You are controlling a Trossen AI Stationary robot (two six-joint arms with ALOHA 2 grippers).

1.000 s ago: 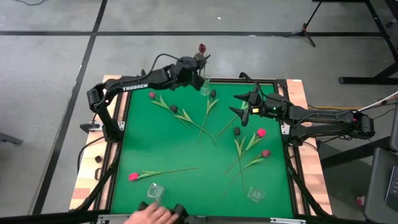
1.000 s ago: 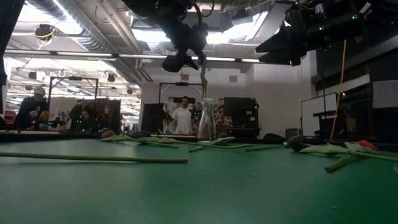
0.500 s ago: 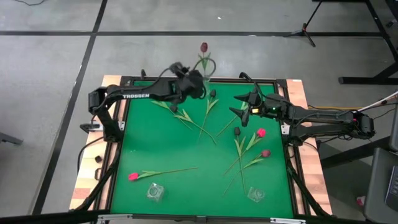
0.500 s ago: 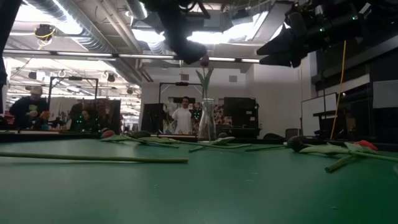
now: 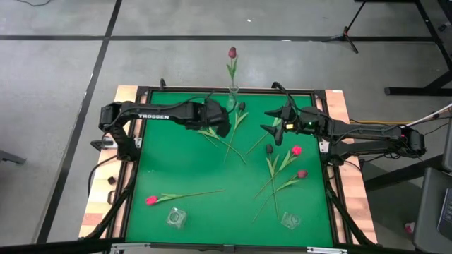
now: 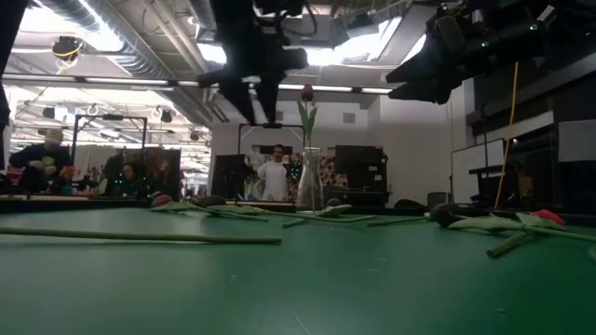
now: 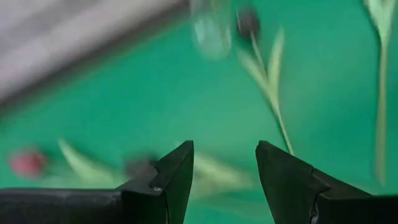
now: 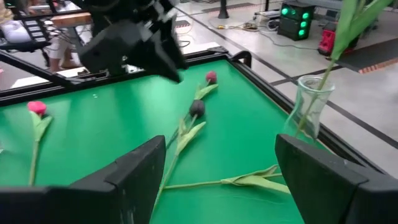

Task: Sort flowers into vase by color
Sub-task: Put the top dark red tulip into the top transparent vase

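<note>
A clear glass vase point(image 5: 232, 90) stands at the far edge of the green worktop point(image 5: 176, 169) and holds one upright tulip point(image 5: 232, 53) with a dark red head. The remaining flowers lie flat on the worktop: a dark-headed tulip point(image 5: 241, 106) just beside the vase, a group of three point(image 5: 296, 150) on the right side, and a single pink tulip point(image 5: 151, 200) near the front left. Two more lie under the left arm.

The left pincer point(image 5: 219, 125) hovers above the stems near the vase, its jaws parted and empty. The right pincer point(image 5: 272, 118) hangs over the right rear of the worktop, its jaws spread wide and empty.

Two small clear containers point(image 5: 176, 217) stand near the front edge.
</note>
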